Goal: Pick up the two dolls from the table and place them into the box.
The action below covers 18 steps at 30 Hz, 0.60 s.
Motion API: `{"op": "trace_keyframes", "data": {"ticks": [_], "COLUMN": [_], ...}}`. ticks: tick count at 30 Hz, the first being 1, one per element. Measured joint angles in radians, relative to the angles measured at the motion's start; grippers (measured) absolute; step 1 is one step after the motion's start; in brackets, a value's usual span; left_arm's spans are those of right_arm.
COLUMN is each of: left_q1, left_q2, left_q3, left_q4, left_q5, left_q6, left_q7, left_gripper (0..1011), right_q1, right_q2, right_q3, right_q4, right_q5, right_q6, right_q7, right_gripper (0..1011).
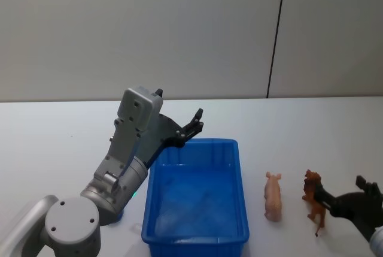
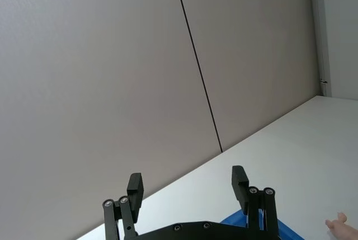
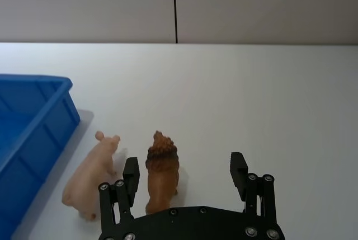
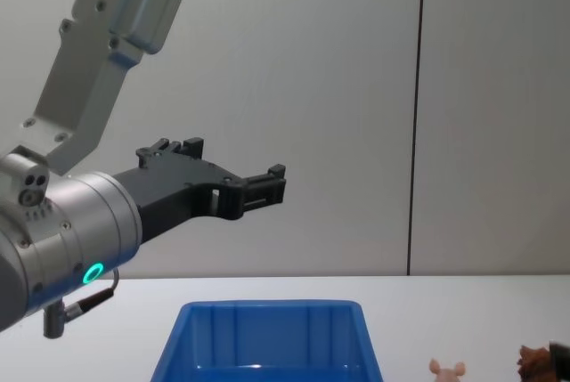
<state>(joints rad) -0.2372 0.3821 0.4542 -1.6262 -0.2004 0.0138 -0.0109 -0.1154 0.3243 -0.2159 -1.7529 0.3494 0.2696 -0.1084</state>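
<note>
The pale pink doll (image 1: 273,196) lies on the white table (image 1: 60,143) just right of the blue box (image 1: 192,232). The brown doll (image 1: 313,200) stands a little further right. My right gripper (image 1: 342,192) is low at the table and open. In the right wrist view the brown doll (image 3: 162,170) is between the fingers of my right gripper (image 3: 184,172), close to one finger (image 3: 130,174), with the pink doll (image 3: 92,175) outside them. My left gripper (image 1: 197,122) hangs open and empty in the air over the box's far left corner.
The box (image 4: 267,346) holds nothing that I can see. The left forearm (image 1: 128,155) stands along the box's left side. White tabletop stretches behind and to the right of the dolls. A grey wall with a dark seam (image 1: 275,35) backs the table.
</note>
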Motion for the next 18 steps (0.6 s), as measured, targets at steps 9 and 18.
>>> {"op": "trace_keyframes", "data": {"ticks": [9, 18], "left_q1": [0.000, 0.000], "left_q2": [0.000, 0.000], "left_q3": [0.000, 0.000], "left_q4": [0.000, 0.000], "left_q5": [0.000, 0.000], "left_q6": [0.000, 0.000], "left_q7": [0.000, 0.000], "left_gripper": [1001, 1001], "right_q1": [0.007, 0.026], "right_q2": [-0.011, -0.029], "right_q3": [-0.003, -0.013], "right_q4": [0.054, 0.107], "right_q5": [0.001, -0.018], "right_q6": [0.010, 0.011], "right_q7": [0.032, 0.068], "right_gripper": [1001, 1001]}}
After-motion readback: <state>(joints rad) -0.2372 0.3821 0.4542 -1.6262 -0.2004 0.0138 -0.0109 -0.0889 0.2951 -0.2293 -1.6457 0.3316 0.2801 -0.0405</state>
